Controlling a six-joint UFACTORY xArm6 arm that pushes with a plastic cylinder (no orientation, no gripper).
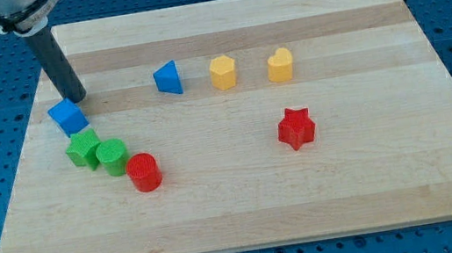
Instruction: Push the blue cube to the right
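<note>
The blue cube (67, 117) lies near the left edge of the wooden board (246, 203). My tip (78, 98) stands just above and slightly right of the cube, touching or almost touching its top right corner. The dark rod rises from there to the view's top left.
A green star (83, 150), a green cylinder (112, 156) and a red cylinder (143, 172) lie in a diagonal row below the cube. A blue triangular block (168, 78), a yellow hexagon (223, 72), a yellow heart (280, 65) and a red star (296, 128) lie to the right.
</note>
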